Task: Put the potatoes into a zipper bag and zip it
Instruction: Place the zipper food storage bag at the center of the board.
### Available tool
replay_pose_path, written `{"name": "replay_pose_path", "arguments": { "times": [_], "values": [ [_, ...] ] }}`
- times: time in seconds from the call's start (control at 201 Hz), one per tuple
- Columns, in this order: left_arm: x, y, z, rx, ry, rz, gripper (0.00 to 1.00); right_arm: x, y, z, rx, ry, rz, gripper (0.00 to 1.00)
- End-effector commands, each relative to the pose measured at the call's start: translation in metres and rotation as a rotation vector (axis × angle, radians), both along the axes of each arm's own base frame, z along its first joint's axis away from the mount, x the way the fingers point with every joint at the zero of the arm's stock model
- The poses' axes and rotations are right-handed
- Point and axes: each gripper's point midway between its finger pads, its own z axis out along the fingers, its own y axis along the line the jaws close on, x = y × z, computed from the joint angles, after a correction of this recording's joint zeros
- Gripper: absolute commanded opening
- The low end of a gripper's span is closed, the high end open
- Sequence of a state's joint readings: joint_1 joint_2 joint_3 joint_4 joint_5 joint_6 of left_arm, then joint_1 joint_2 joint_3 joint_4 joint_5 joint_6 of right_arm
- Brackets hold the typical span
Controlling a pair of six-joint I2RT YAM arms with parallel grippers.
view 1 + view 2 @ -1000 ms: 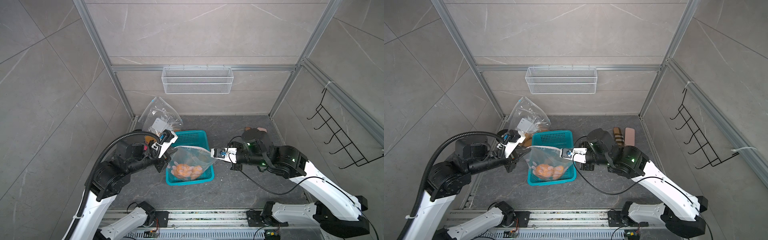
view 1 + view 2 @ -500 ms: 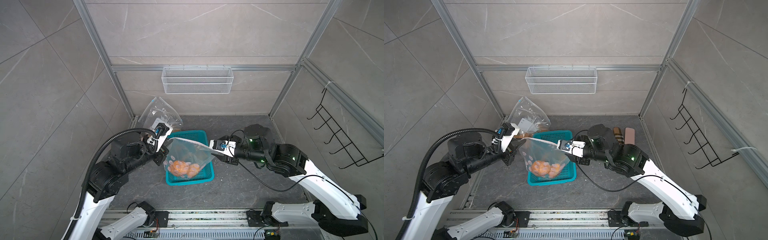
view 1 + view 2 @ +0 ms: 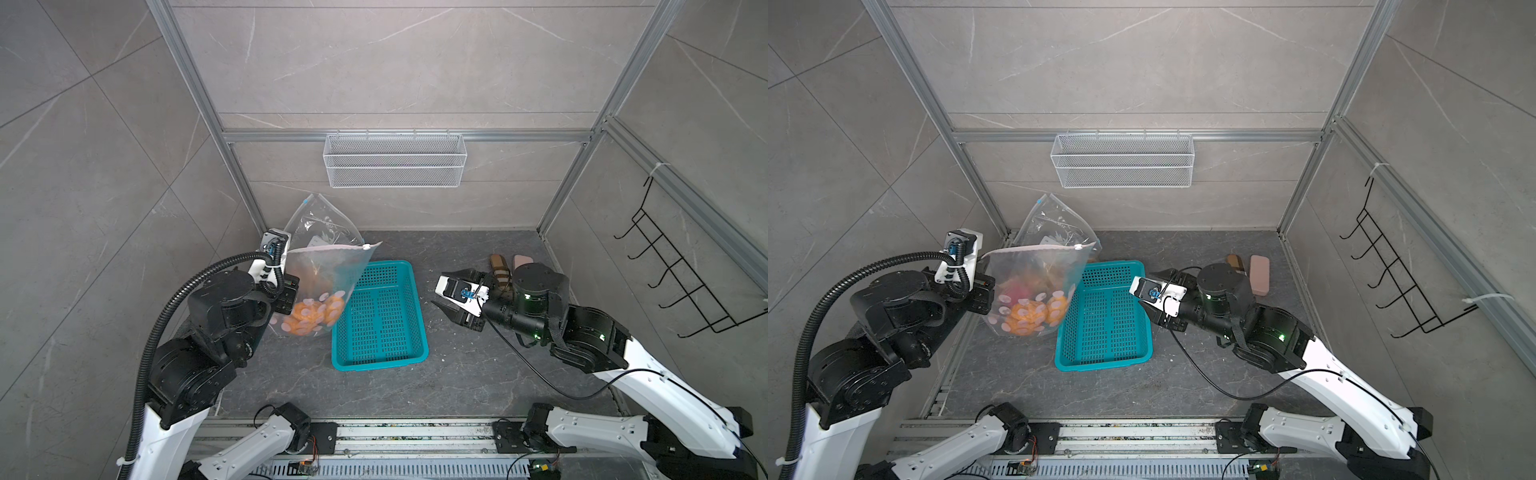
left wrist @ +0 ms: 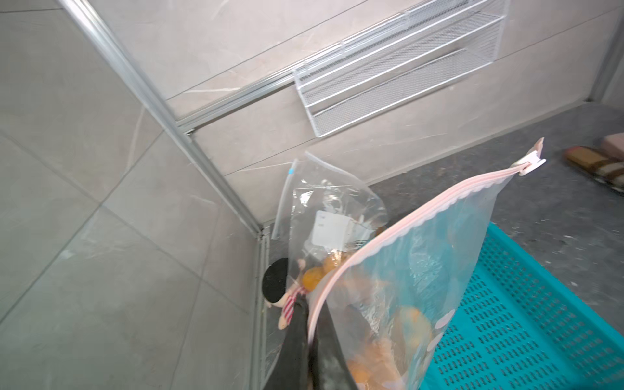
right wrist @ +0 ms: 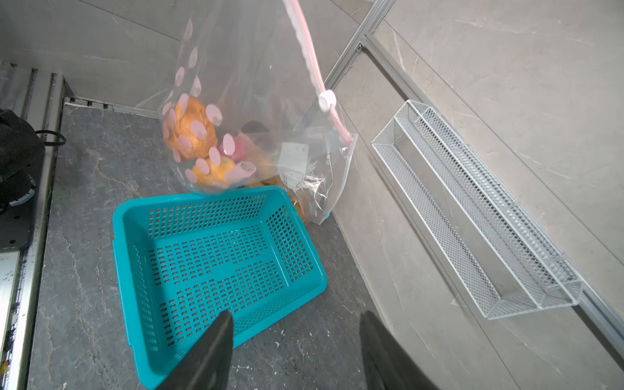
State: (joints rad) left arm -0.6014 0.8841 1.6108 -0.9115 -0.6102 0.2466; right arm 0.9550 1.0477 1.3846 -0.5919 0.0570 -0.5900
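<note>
With the left claw [image 4: 309,315] pinching what looks like one corner of the zipper bag [image 3: 328,270] and the right claw [image 5: 293,324] open, the weight of the potatoes [image 3: 311,319] could drag it loose.

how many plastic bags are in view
2. The dotted zipper bag with potatoes hangs from the left gripper; a clear bag leans in the back left corner behind it. No others seen.
</note>
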Motion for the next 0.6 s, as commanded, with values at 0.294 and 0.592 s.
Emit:
{"name": "replay_pose_path", "arguments": {
  "times": [0.294, 0.592],
  "values": [
    [0.033, 0.000, -0.042, 0.288, 0.147, 0.067, 0.00, -0.006, -0.002, -0.028, 0.031, 0.073, -0.003, 0.60],
    [0.082, 0.011, -0.110, 0.295, 0.262, 0.070, 0.00, -0.012, -0.003, -0.045, 0.030, 0.109, 0.016, 0.60]
  ]
}}
